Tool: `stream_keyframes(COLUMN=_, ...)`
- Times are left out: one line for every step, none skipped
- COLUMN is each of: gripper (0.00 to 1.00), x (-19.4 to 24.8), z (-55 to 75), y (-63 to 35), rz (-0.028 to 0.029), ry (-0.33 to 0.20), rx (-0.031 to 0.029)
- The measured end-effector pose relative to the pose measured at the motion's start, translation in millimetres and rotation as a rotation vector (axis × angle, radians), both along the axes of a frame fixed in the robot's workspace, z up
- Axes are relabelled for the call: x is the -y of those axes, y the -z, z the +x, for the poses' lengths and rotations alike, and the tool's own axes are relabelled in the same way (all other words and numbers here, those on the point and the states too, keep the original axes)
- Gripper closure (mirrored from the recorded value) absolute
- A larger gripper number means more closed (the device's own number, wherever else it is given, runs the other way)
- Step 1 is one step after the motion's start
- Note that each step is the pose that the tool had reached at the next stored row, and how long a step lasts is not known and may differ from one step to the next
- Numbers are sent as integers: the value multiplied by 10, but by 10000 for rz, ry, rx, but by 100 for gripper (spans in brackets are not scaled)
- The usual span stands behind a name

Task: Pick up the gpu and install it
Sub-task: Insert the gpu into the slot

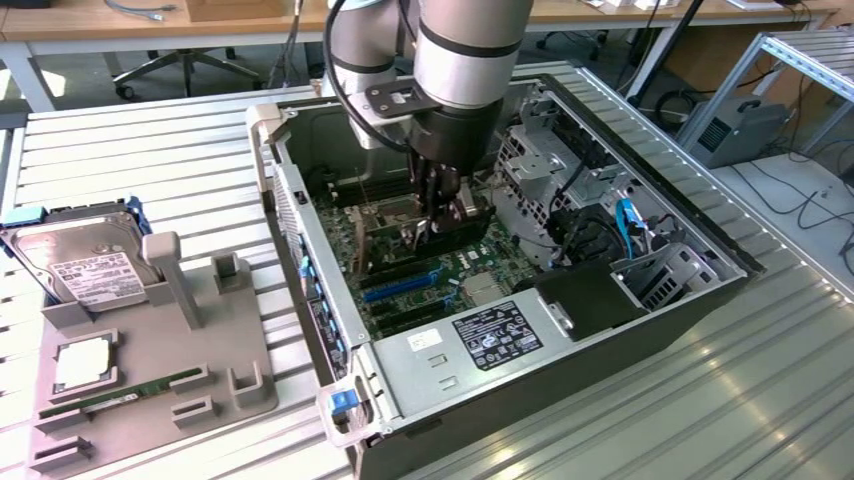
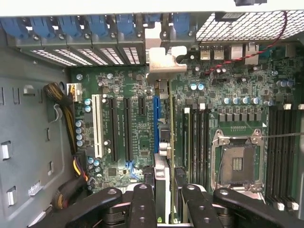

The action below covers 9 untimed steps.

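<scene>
Fingers of black, jointed plastic [image 2: 142, 209] crowd the near edge of the wrist view, and between them the hand [image 2: 164, 211] pinches the gpu [image 2: 170, 142] by its upper edge, jaws part-way closed on the thin board. From the exterior view the hand [image 1: 434, 222] is sunk deep inside the computer case [image 1: 694, 275], hanging from the thick grey-and-silver arm [image 1: 461, 45].

Progress, as I judge it: the pick-up is done and the install is well advanced. The card stands on edge, running along a slot just beside the blue slot [image 2: 156, 123], and its silver bracket [image 2: 164, 59] reaches the rear slot openings of the case. Whether the edge connector is pressed fully home I cannot tell; the hand has not let go, so seating and release look unfinished.

The card reads as a thin, stiff sheet seen edge-on, with a bent, bright sheet-metal bracket. Around it the motherboard [image 2: 237, 123] is matte dark green, studded with small capacitors, long black slots and a square metal-framed processor socket [image 2: 237, 164]. Blue plastic clips [image 2: 71, 26] line the rear wall above perforated grilles. The case itself is folded grey steel with punched holes.

Outside, on the ribbed metal desk [image 1: 160, 160], a grey moulded fixture [image 1: 200, 380] holds a silver hard drive [image 1: 87, 265] with a white label and a narrow green RAM stick [image 1: 114, 398].
</scene>
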State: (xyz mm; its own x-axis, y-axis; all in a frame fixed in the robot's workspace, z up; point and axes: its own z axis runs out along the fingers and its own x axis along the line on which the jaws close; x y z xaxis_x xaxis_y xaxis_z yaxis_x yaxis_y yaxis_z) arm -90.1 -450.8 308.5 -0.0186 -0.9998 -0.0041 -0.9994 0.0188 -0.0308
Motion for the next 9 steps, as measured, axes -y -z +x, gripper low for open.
stream_keyframes(gripper=73, x=0, z=-5, y=3, rz=-21, ry=0, rx=0)
stream_keyframes(gripper=73, x=0, z=-7, y=6, rz=-45, ry=0, rx=-1)
stream_keyframes(gripper=73, x=0, z=-9, y=10, rz=-91, ry=0, rx=0)
stream_keyframes(gripper=73, x=0, z=-11, y=14, rz=-138, ry=0, rx=1)
stream_keyframes(gripper=73, x=0, z=-12, y=19, rz=-180, ry=0, rx=1)
stream_keyframes(gripper=73, x=0, z=-13, y=23, rz=-207, ry=-1, rx=1)
stream_keyframes(gripper=73, x=0, z=-14, y=26, rz=-226, ry=-1, rx=0)
stream_keyframes(gripper=73, x=0, z=-15, y=31, rz=-237, ry=-1, rx=0)
stream_keyframes(gripper=73, x=0, z=-16, y=34, rz=-238, ry=-1, rx=0)
